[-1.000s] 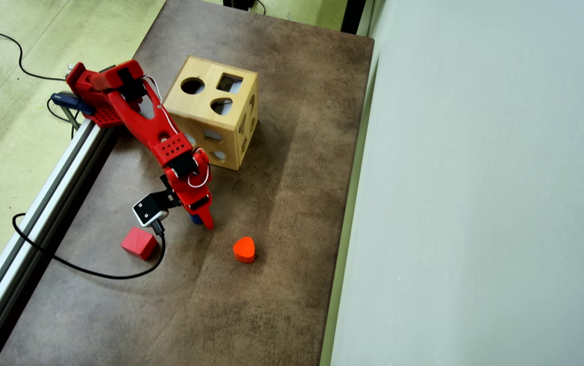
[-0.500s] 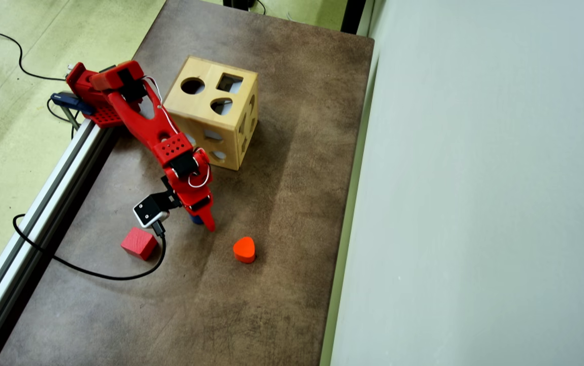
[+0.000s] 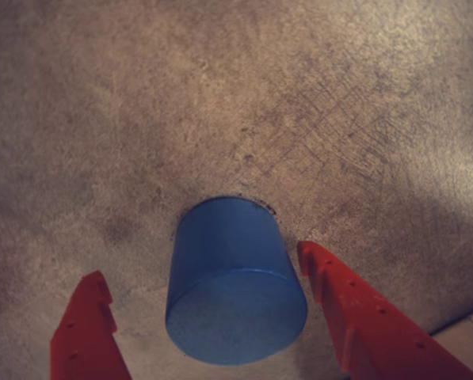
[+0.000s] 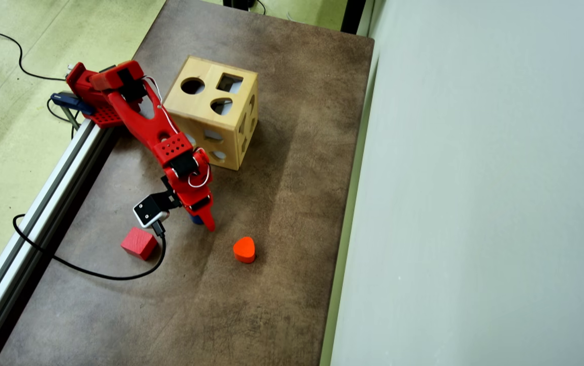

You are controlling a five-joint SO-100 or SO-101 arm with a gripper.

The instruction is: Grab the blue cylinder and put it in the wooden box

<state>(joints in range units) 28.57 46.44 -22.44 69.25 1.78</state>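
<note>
The blue cylinder (image 3: pixel 236 285) stands upright on the brown table, its flat round top facing the wrist camera. My red gripper (image 3: pixel 203 264) is open around it: the right finger (image 3: pixel 343 305) is close beside its side, and the left finger (image 3: pixel 85 324) stands apart with bare table between. In the overhead view only a sliver of the blue cylinder (image 4: pixel 197 220) shows under the gripper (image 4: pixel 203 222), which points down at the table. The wooden box (image 4: pixel 215 117), with round, square and heart-like holes on top, stands behind the arm, apart from the gripper.
A red cube (image 4: pixel 139 243) lies left of the gripper, next to the black camera cable (image 4: pixel 114 277). An orange heart-shaped piece (image 4: pixel 244 249) lies to its lower right. An aluminium rail (image 4: pixel 42 213) runs along the table's left edge. A pale wall (image 4: pixel 475 203) bounds the right.
Almost nothing differs: the gripper's tip has crept very slightly down in the overhead view and stays over the blue cylinder.
</note>
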